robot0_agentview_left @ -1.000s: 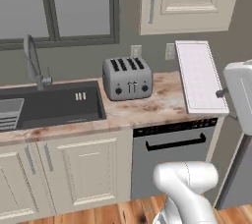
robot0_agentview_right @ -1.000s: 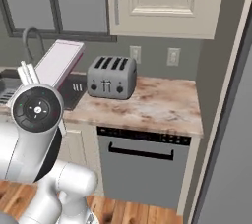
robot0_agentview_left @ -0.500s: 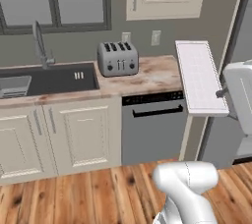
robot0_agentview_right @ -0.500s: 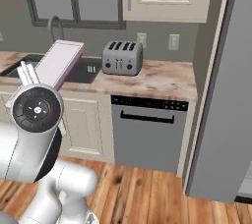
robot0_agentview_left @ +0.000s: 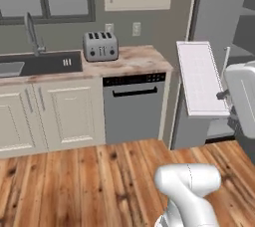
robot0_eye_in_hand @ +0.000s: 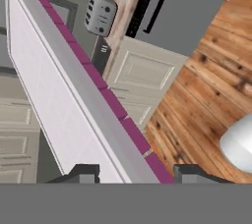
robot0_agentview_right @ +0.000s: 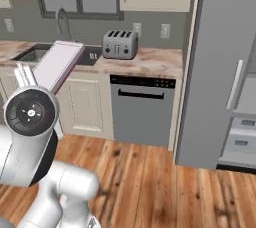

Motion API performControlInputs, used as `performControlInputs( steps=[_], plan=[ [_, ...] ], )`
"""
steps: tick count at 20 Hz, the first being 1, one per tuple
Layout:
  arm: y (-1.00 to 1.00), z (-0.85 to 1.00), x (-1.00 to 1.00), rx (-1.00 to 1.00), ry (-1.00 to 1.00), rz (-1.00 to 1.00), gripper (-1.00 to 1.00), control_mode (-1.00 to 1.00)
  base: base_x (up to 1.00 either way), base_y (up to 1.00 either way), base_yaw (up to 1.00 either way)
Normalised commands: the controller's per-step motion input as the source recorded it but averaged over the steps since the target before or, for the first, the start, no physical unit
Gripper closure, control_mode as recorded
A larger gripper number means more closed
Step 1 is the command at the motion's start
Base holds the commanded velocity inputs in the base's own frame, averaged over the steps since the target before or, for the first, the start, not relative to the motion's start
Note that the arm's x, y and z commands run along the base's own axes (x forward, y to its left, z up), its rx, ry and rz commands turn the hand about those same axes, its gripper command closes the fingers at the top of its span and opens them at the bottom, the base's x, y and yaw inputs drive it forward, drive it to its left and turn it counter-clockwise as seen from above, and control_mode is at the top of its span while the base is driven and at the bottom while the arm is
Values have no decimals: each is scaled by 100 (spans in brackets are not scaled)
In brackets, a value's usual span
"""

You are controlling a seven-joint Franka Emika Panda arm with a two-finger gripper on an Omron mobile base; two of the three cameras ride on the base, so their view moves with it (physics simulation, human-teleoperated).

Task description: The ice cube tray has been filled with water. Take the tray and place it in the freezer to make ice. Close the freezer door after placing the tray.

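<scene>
My gripper is shut on the ice cube tray, with a dark fingertip on each side of its pink-edged rim. The pale lavender slab hangs tilted in the air, in front of the white hand at the right of the left base view. From the right base camera the tray rises slanting above the hand at the left. The tall grey freezer stands right of the counter. A pale vertical handle shows on it, with grey shelves and drawers visible beside it.
A grey toaster sits on the marble counter above a grey dishwasher. A dark sink with a faucet lies to the left. Cream cabinets line the wall. Bare wooden floor spreads between me and the counter.
The whole picture has shifted: the base has backed away from the counter and swung right, bringing the freezer into view. The tray stays held in the gripper the same way.
</scene>
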Motion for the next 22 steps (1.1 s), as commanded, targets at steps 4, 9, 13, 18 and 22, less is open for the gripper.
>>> performControlInputs(
  steps=[4,9,13,18,22],
  plan=[
    [0,0,0,0,0,0,100,100,-39,-100,0],
    [0,0,0,0,0,0,100,100,-3,-100,0],
    [0,0,0,0,0,0,100,100,10,-87,0],
    [0,0,0,0,0,0,100,100,31,-58,-3],
    [0,0,0,0,0,0,100,100,34,-36,-5]
  ],
)
